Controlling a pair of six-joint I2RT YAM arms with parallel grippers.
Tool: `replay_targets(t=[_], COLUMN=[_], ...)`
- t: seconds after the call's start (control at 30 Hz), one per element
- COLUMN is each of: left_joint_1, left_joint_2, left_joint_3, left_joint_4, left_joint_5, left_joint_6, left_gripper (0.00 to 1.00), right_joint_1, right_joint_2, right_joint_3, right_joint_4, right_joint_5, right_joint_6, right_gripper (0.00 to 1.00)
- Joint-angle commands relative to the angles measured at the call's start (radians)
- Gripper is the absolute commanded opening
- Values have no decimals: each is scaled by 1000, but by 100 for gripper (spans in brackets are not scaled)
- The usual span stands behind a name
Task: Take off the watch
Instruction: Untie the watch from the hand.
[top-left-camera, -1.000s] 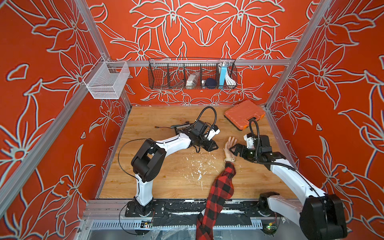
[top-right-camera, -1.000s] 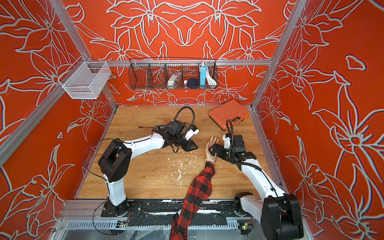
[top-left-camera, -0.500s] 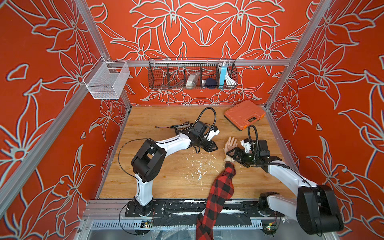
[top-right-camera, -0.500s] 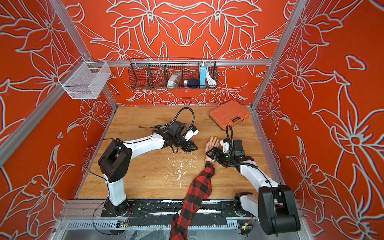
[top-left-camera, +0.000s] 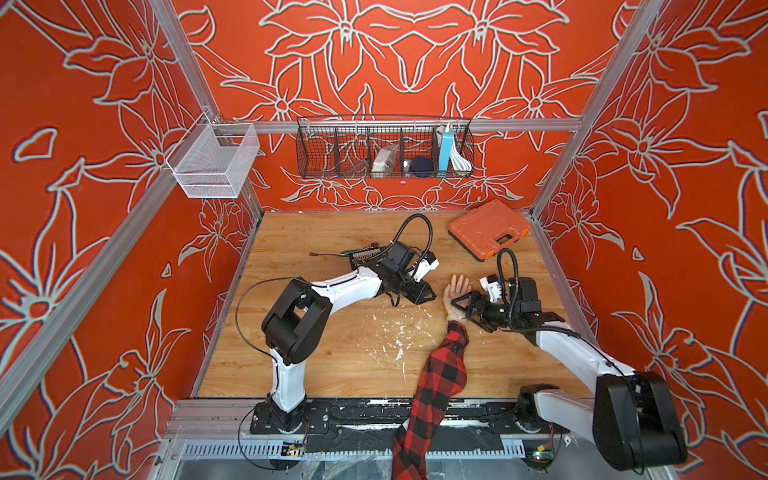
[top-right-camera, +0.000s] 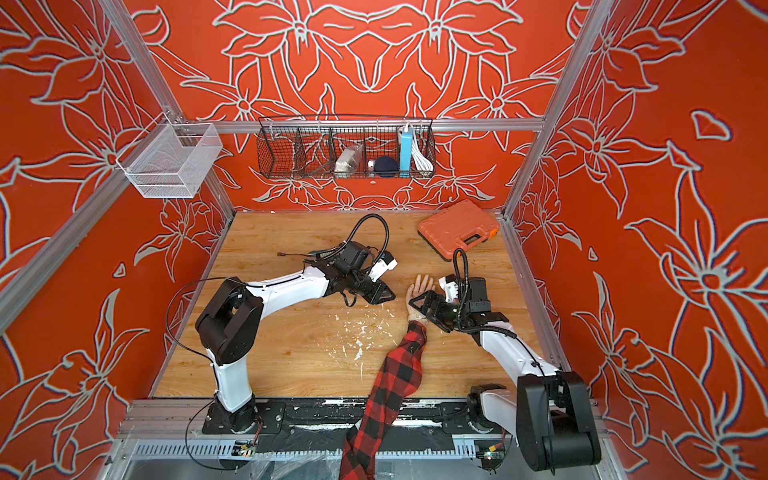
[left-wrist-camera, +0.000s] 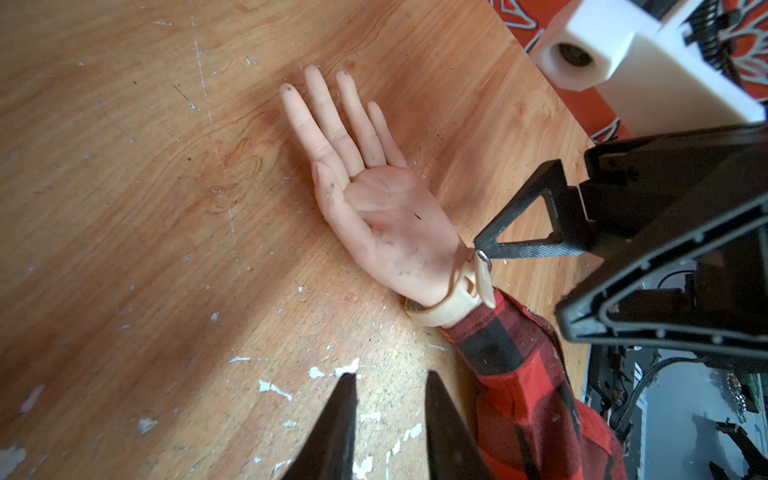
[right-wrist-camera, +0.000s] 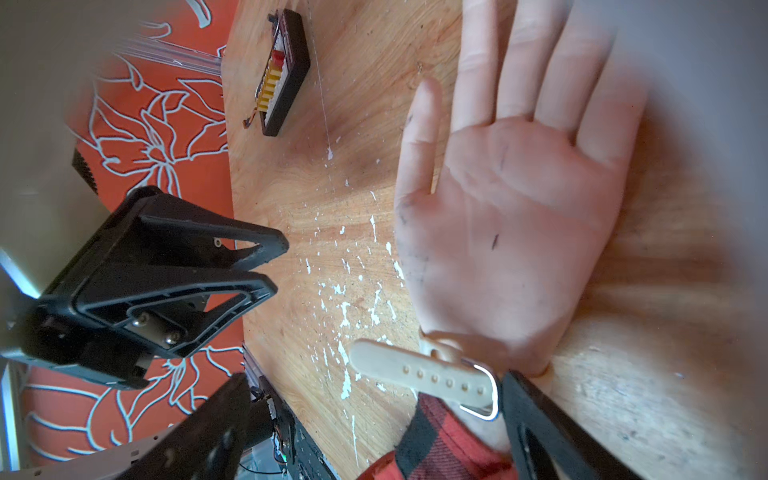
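Observation:
The watch (left-wrist-camera: 446, 309) is a cream strap round the wrist of a mannequin hand (top-left-camera: 455, 286) that lies palm up on the wooden table. Its loose strap end (right-wrist-camera: 415, 371) sticks out through the metal buckle (right-wrist-camera: 487, 392). My right gripper (right-wrist-camera: 374, 378) is open wide and straddles that strap end; one fingertip (left-wrist-camera: 484, 245) touches the buckle. In both top views it sits at the wrist (top-left-camera: 461, 311) (top-right-camera: 420, 309). My left gripper (left-wrist-camera: 390, 376) hovers left of the hand (top-left-camera: 430, 296), jaws a narrow gap apart and empty.
A red-and-black plaid sleeve (top-left-camera: 440, 374) runs from the wrist to the front edge. A black bit holder (top-left-camera: 365, 254) lies behind the left arm. An orange tool case (top-left-camera: 488, 228) sits at the back right. A black wire basket (top-left-camera: 384, 149) and a white mesh basket (top-left-camera: 214, 160) hang on the walls.
My right gripper has shifted a little and turned at the wrist, and now reaches the strap's buckle. The left arm has not moved.

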Motion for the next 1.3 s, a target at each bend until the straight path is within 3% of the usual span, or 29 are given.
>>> replay_targets(t=[0.0,0.6,1.27], left_joint_1=[5,12,75], left_joint_2=[-43,-100,-203], left_joint_3=[-3,-40,-127], left_joint_4=[-15,-21,-5], left_joint_5=[5,-18,-18], left_joint_6=[13,31,14], left_gripper=[29,29,29], right_joint_1=[-5,24,267], right_joint_2=[-8,60,158], right_joint_3=[17,48,147], right_joint_4=[32,161,348], right_joint_5=[-49,-95,-24], right_joint_6=[46,161,313], right_gripper=[95,93,92])
